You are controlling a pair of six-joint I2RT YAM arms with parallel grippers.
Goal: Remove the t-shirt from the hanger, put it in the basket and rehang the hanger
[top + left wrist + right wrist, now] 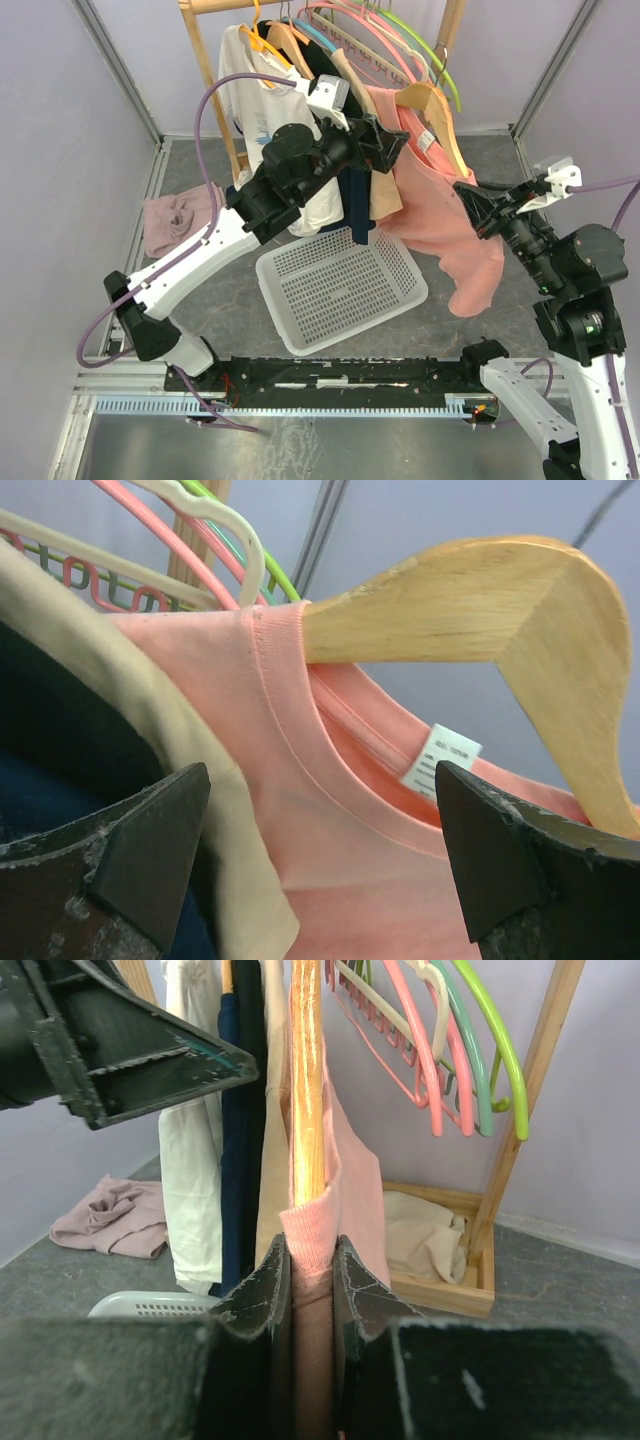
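Note:
A pink t-shirt (440,220) hangs on a wooden hanger (437,108) at the right end of the clothes rack. My left gripper (396,140) stands open in front of the collar, its jaws wide either side of the pink neckline (350,860), touching nothing. The bare middle of the hanger (480,600) and a white label (441,761) show above the neckline. My right gripper (312,1260) is shut on the t-shirt (355,1180), pinching the pink fabric just under the tip of the hanger (307,1080). In the top view it (472,203) sits at the shirt's right shoulder.
A white perforated basket (340,285) lies on the floor below the rack. A pinkish cloth (180,220) is crumpled at the left. White, navy and beige garments (300,190) hang left of the pink one. Empty plastic hangers (400,40) fill the rail. A cream cloth (425,1235) rests in the rack's base.

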